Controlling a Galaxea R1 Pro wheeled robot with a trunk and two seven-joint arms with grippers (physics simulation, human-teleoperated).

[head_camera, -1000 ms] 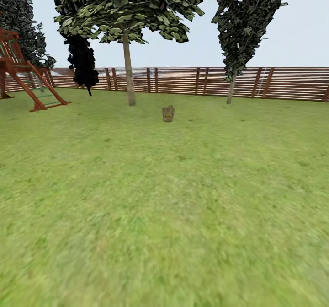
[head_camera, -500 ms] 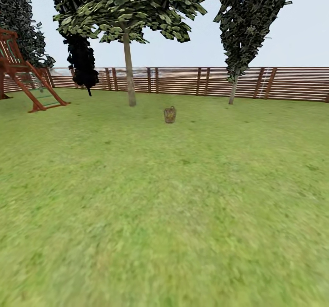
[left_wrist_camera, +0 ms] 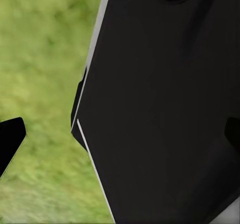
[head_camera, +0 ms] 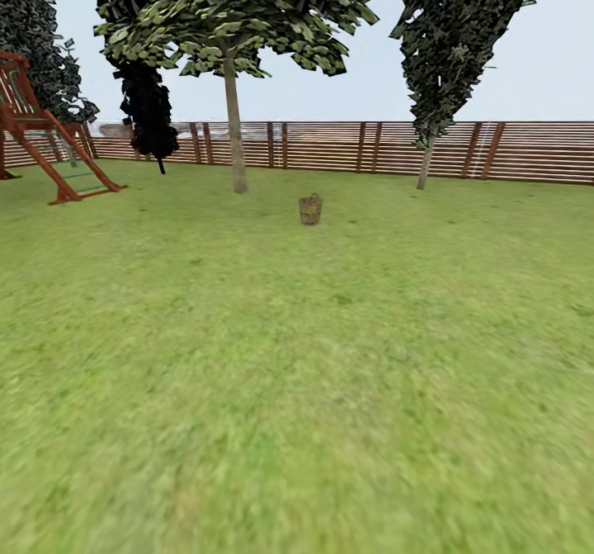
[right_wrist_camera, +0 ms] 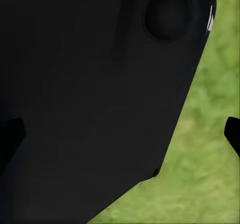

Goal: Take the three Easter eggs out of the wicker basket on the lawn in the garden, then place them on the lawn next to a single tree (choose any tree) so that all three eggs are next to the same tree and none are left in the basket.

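Note:
The wicker basket stands small and far off on the lawn, near the middle of the head view. At this distance I cannot make out the Easter eggs inside it. The tree, with a pale trunk and broad green leaves, rises just behind and left of the basket. In the left wrist view, the left gripper has its dark fingertips at opposite picture edges, wide apart, over grass and a black body panel. The right gripper is likewise spread, with nothing between its fingers.
A tall narrow dark-leaved tree stands right of the basket by the brown slat fence. A near-black columnar tree and a red-brown wooden play frame are at the left. Open grass lies between me and the basket.
The whole head view has shifted: the basket and trees sit slightly lower, further right and a little larger, so the camera has come closer. Nothing in the garden has moved.

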